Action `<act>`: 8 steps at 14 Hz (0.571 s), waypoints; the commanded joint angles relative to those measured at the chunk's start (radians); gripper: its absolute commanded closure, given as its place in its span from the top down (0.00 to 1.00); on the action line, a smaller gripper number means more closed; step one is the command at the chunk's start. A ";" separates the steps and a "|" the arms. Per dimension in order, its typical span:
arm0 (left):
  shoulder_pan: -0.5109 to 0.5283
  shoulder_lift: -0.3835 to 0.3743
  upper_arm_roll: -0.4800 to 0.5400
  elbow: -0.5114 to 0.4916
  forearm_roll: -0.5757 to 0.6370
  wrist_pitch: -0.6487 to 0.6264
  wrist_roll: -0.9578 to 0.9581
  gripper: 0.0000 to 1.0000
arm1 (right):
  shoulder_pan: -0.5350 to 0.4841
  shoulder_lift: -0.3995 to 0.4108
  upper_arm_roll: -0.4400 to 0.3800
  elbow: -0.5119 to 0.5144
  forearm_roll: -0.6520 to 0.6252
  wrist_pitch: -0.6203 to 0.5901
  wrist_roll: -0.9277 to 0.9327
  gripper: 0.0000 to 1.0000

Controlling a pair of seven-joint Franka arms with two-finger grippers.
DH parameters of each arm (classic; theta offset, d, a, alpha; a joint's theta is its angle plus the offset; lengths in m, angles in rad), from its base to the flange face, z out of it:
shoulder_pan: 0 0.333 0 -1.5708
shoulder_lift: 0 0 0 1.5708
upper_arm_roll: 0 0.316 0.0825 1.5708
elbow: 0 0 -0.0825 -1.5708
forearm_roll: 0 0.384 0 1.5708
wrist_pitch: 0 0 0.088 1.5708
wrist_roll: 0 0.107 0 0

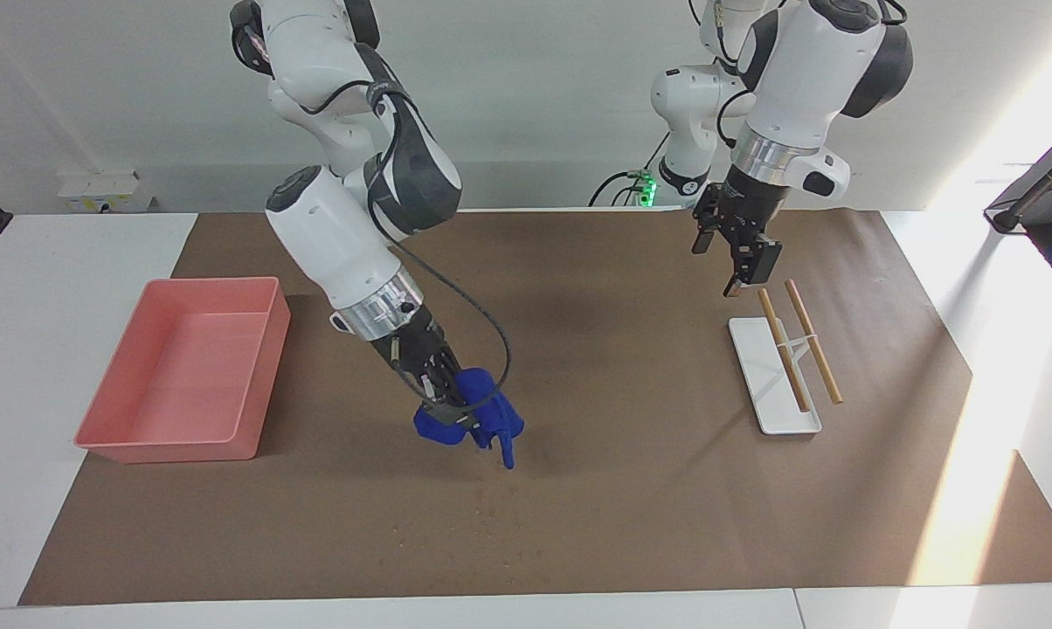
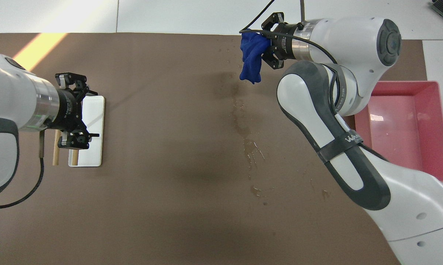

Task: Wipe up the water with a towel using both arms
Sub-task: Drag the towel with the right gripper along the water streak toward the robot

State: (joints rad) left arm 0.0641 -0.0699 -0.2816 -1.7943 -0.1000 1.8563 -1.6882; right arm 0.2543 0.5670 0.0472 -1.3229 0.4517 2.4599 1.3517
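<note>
I am gripping the towel (image 1: 467, 418) tight in the right gripper (image 1: 439, 404), hanging it low over the brown paper beside the water (image 1: 491, 511) specks. The left gripper (image 1: 739, 255) is moving left with fingers spread, empty, over the white tray (image 1: 766, 384). Next I am needing to press down and sweep through the drops.

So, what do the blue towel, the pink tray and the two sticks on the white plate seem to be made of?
The towel: soft fabric, matte, since it bunches and hangs limp from the right gripper. The pink tray: probably plastic, with smooth walls, rounded corners and a slight sheen. The two sticks: likely wood or bamboo, pale tan, straight and dull. The white plate: smooth and glossy, plastic or ceramic; I cannot tell which.
</note>
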 commanded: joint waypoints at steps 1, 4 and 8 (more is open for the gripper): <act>0.092 -0.044 -0.008 -0.034 -0.001 -0.072 0.280 1.00 | -0.009 0.106 0.013 0.097 -0.008 0.077 -0.115 0.00; 0.189 -0.056 -0.005 -0.034 0.000 -0.159 0.662 1.00 | -0.009 0.246 0.013 0.215 -0.011 0.157 -0.299 0.00; 0.322 -0.067 -0.001 -0.034 0.006 -0.232 1.155 1.00 | 0.031 0.268 0.011 0.122 -0.022 0.299 -0.401 0.00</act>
State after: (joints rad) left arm 0.3271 -0.1047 -0.2753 -1.8047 -0.0992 1.6509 -0.7118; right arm 0.2637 0.8242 0.0505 -1.1851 0.4497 2.6882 0.9765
